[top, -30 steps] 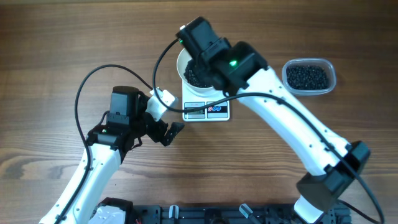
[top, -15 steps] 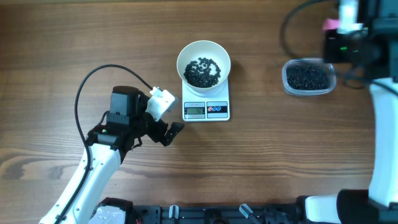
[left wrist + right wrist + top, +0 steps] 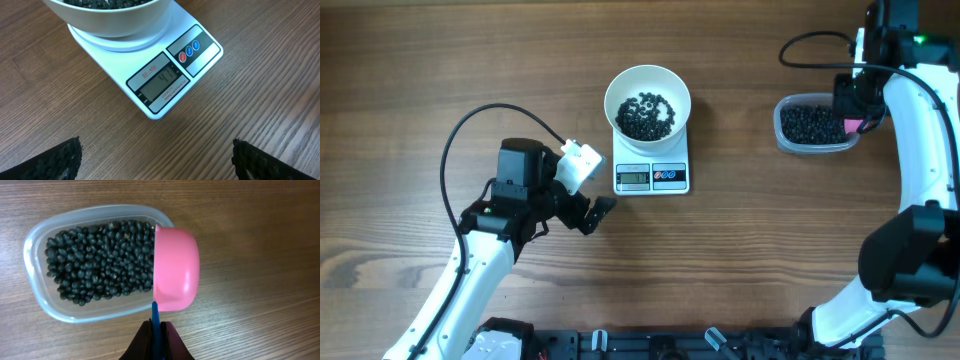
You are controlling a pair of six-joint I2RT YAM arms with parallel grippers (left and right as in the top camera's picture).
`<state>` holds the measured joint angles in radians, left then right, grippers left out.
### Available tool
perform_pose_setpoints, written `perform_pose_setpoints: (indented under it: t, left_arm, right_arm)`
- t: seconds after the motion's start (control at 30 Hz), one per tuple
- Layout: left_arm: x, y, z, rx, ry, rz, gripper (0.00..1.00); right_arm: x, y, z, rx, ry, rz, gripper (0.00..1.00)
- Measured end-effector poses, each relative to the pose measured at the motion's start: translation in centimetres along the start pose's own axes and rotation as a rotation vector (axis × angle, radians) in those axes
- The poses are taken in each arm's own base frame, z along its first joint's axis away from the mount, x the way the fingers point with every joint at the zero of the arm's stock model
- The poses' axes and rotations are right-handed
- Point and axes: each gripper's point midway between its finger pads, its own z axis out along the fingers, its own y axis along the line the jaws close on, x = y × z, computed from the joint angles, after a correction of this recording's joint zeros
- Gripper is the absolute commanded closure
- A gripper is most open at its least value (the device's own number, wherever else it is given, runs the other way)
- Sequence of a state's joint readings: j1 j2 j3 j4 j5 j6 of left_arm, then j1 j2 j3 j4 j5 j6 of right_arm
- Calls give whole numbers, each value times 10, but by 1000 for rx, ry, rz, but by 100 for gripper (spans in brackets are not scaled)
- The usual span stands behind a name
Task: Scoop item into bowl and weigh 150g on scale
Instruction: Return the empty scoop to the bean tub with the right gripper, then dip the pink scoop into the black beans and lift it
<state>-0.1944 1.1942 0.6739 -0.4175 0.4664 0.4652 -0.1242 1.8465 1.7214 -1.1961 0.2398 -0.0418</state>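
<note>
My right gripper is clamped tight on the thin blue handle of one pink scoop. I hold the scoop low over the right end of the clear tub, because that tub is the stock of beans and the next load, as I judge it, comes from there. Only the scoop's smooth outer shell shows, so I cannot tell whether it carries anything.

My left gripper hangs fully spread and empty just in front of the scale, touching nothing. From there its camera looks at the display. The display shows a two-digit reading, so I judge the target unmet.

The white bowl sits centred on the scale so that each load registers. It holds a shallow dark heap. Bowl and tub stand well apart on the counter.

Count: one bowl, one scale, one tub, one scoop, two grippers; beans too many to count, in two lots.
</note>
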Motion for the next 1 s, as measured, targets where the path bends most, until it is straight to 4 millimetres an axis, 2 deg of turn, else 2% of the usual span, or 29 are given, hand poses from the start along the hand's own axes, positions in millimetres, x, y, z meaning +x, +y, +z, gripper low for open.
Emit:
perform_pose_setpoints:
  t: [0.1, 0.27, 0.5, 0.73, 1.0]
  left_arm:
    - [0, 0, 0, 0, 0, 0, 0]
    - [0, 0, 0, 0, 0, 0, 0]
    - [0, 0, 0, 0, 0, 0, 0]
    - [0, 0, 0, 0, 0, 0, 0]
    - [0, 0, 0, 0, 0, 0, 0]
  right_arm:
    - [-2, 5, 7, 9, 9, -13, 96]
    - [4, 20, 30, 7, 71, -53, 96]
    - [6, 27, 34, -13, 88, -63, 96]
    - [14, 50, 44, -131, 138, -112, 96]
    - [16, 69, 43, -268, 138, -140, 96]
